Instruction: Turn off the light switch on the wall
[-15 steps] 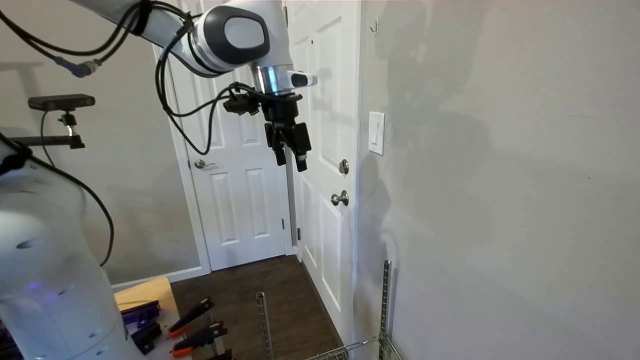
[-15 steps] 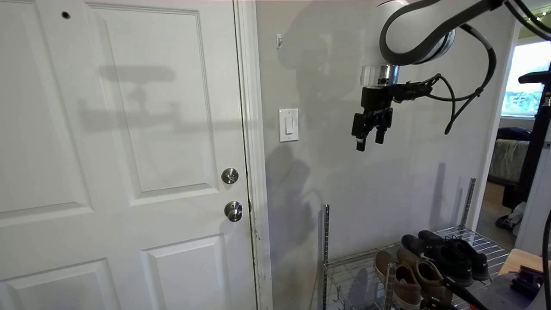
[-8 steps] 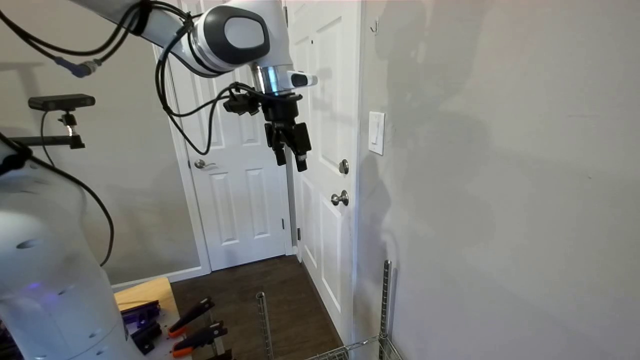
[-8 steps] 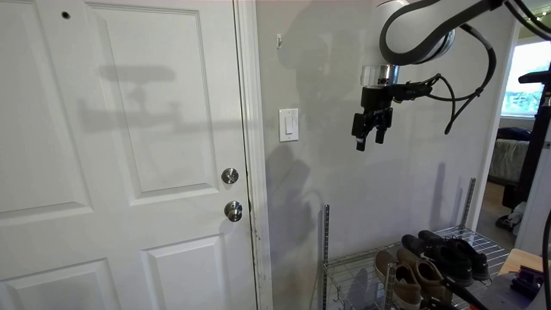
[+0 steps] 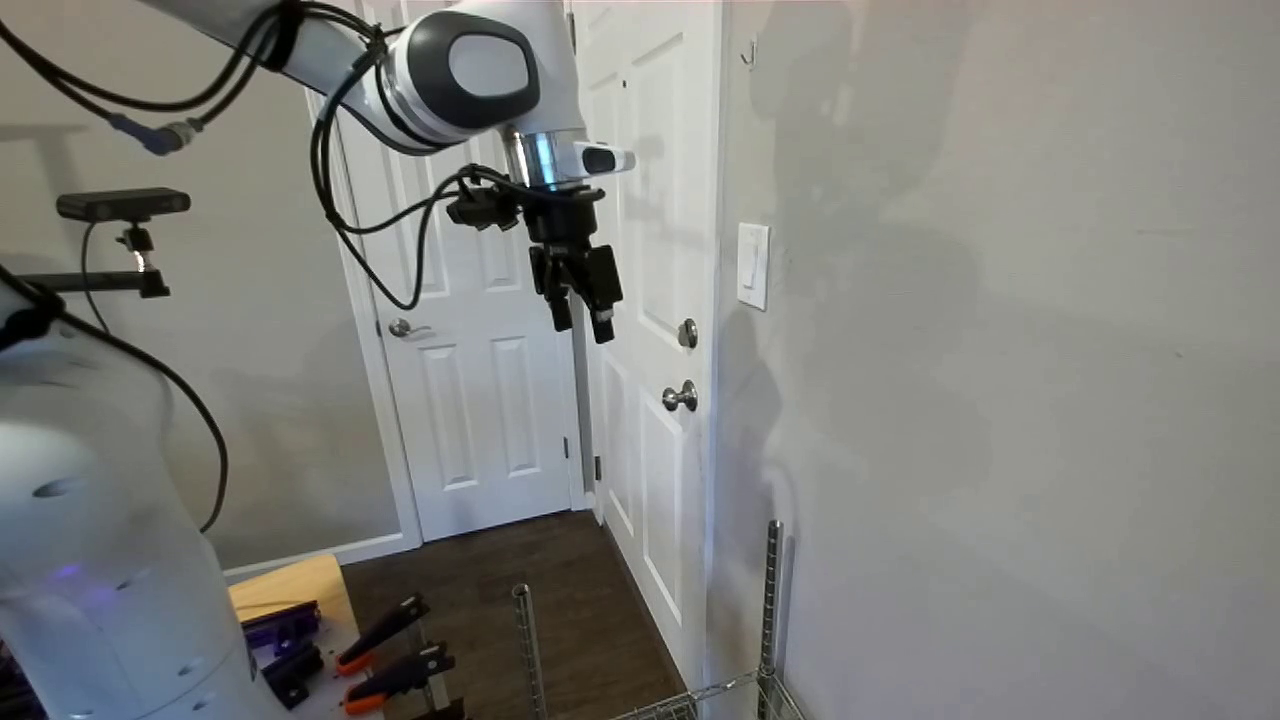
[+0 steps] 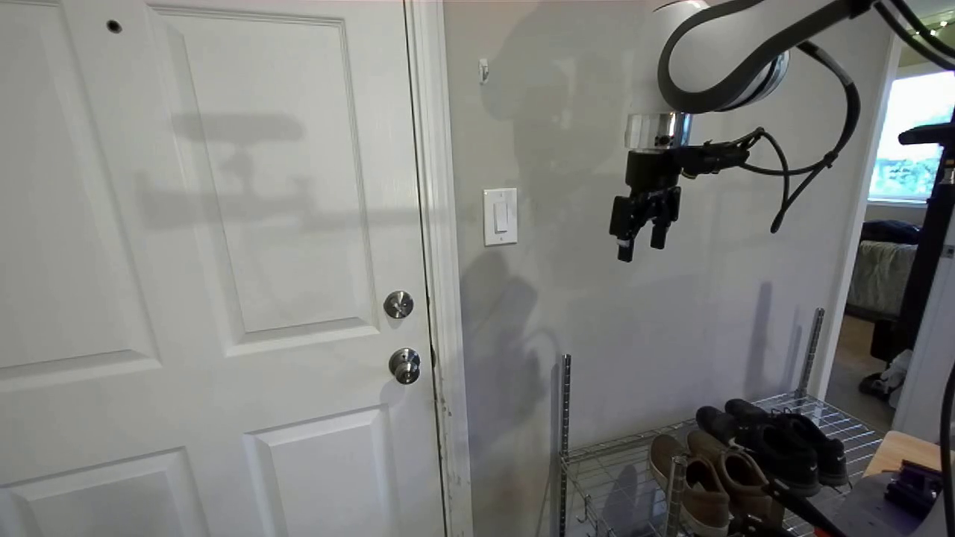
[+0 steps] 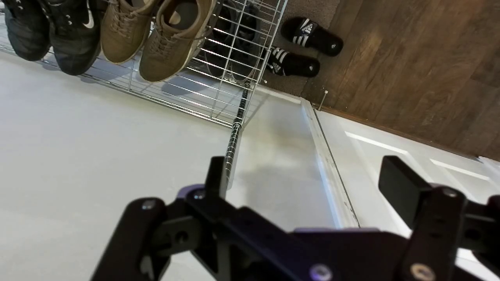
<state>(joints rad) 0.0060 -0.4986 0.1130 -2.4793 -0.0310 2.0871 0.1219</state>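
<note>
Approach, likely: my black two-finger gripper [image 6: 642, 247] spread, empty; white rectangular light switch [image 6: 501, 217] at its 9 o'clock in an exterior view. Next I'd reach, press.

Pincer [image 6: 642, 247] before wall [image 6: 634, 350], distance unclear

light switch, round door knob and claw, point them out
Light switch [image 6: 501, 217], in an exterior view: middle of its rocker.
Round door knob [image 6: 406, 368], in an exterior view: its metal front.
Claw [image 7: 304, 175], in the wrist view: midway between its open fingertips.
</note>
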